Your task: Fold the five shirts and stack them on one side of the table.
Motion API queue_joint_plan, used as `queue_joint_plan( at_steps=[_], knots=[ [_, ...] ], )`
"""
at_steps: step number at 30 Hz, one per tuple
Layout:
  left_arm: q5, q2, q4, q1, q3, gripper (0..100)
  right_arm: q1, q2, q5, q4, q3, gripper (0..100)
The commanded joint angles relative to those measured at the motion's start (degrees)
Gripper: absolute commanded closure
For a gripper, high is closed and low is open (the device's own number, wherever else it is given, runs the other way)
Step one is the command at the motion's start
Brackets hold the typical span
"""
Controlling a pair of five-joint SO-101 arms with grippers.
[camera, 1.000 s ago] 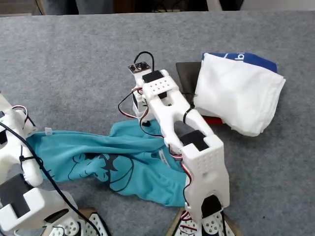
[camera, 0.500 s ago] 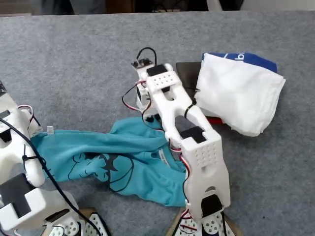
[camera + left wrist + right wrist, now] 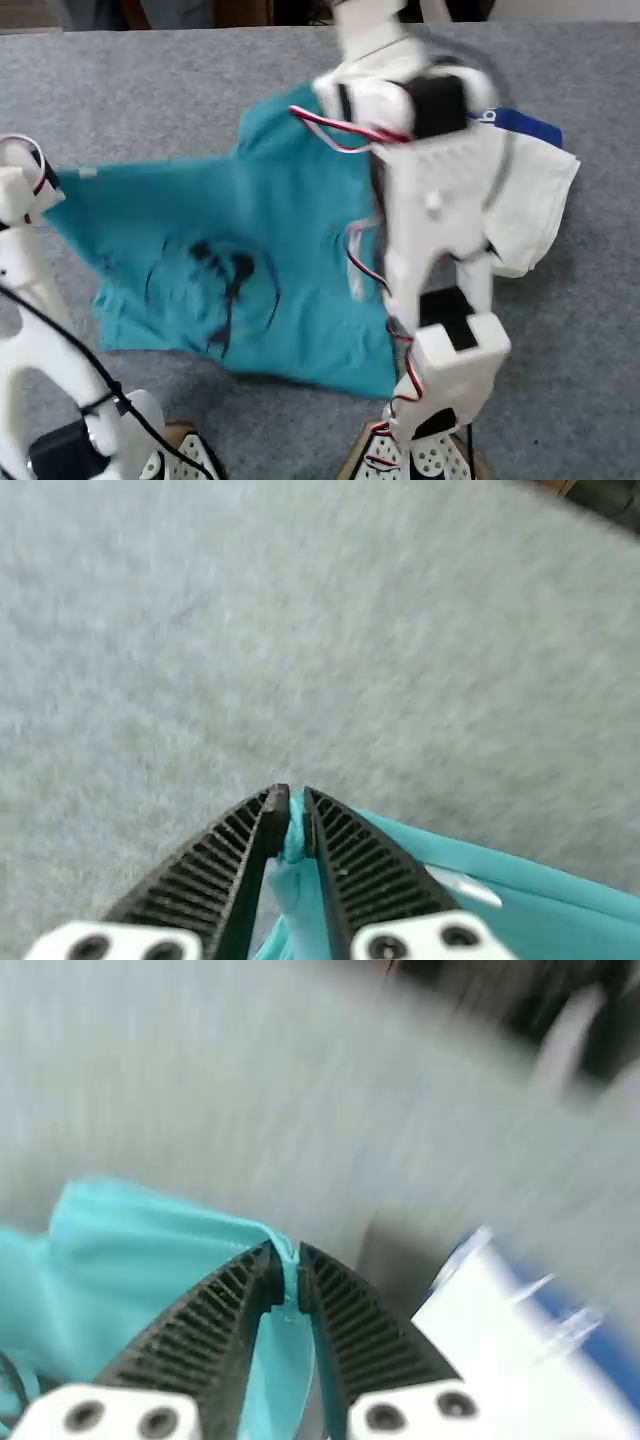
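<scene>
Now the left gripper [image 3: 289, 808] and right gripper [image 3: 285, 1260] each pinch an edge of the teal shirt [image 3: 220, 250], likely to spread it flat over the table [image 3: 150, 90] for folding.

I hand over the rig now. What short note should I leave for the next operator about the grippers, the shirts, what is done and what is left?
Left gripper: shut on one edge of the teal shirt.
Right gripper: shut on another edge; the shirt is held spread between both arms.
Pile on the right side of the table: white shirt on top, blue shirt under it.
Done: those two look folded and stacked.
Left: fold the teal shirt and add it to the pile. Five shirts cannot be counted here.
</scene>
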Motion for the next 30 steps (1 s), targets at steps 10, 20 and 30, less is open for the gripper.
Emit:
queue_joint_plan(
  at_steps=[10,20,30],
  knots=[
    [0.4,-3.3,24.1,0.6,-53.6,97,6.3,-18.1,0.6,-5.9,-28.1,98.6],
    [-2.7,-17.5,25.0,-5.6,-55.3,97,7.5,-37.3,0.6,-16.4,-9.0,98.6],
    [-4.1,-28.2,21.0,-5.5,-23.9,97,6.8,-41.5,0.7,-32.0,20.1,98.6]
  ],
)
